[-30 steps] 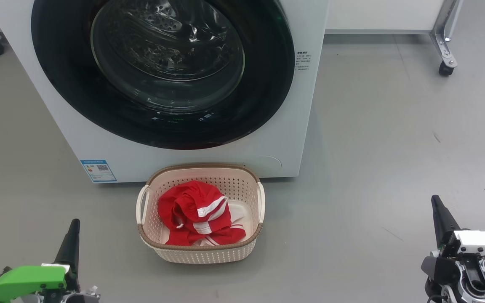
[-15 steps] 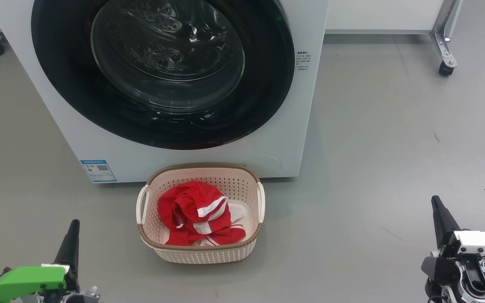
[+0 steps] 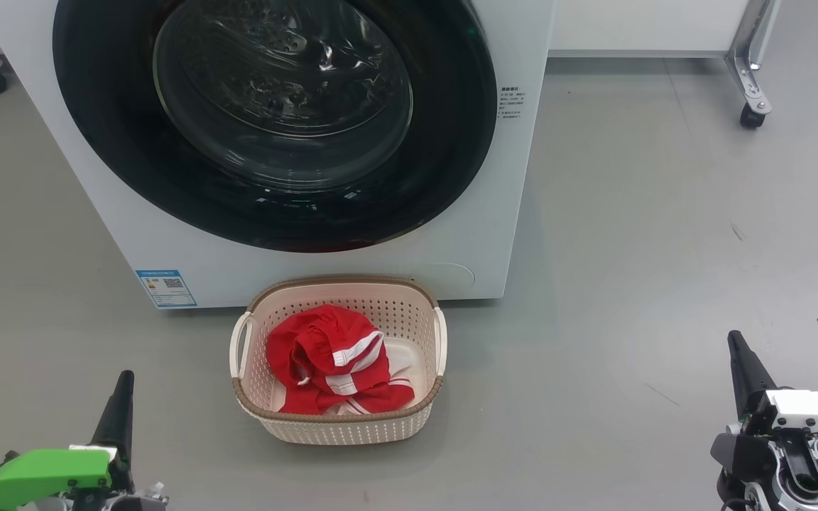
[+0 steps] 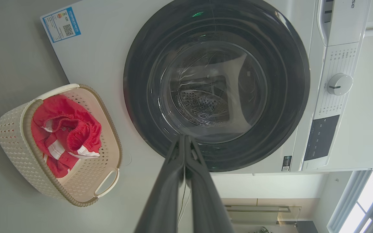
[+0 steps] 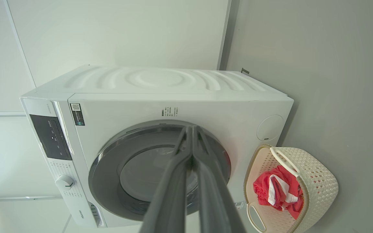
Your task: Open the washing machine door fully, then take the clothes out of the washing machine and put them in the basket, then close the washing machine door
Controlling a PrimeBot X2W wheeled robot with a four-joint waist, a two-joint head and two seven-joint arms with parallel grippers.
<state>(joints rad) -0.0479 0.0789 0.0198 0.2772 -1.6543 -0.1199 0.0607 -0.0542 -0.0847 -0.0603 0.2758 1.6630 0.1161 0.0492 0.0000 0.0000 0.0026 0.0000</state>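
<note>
Hovering low at either side, the left fingers [image 3: 119, 411] and right fingers [image 3: 741, 363] are each pressed together, empty. Between and beyond them the basket [image 3: 345, 430] sits on the floor [image 3: 629, 248] holding the red clothes [image 3: 324, 355]. Just behind it stands the washing machine [image 3: 309, 268], its door [image 3: 281, 106] shut.

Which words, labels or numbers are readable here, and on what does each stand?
"se": end of a cut-off brand word, washing machine top panel.
Blue label, with QR code: too small.
Print beside the washing machine door: too small.
Panel print around the dial: too small.
</note>
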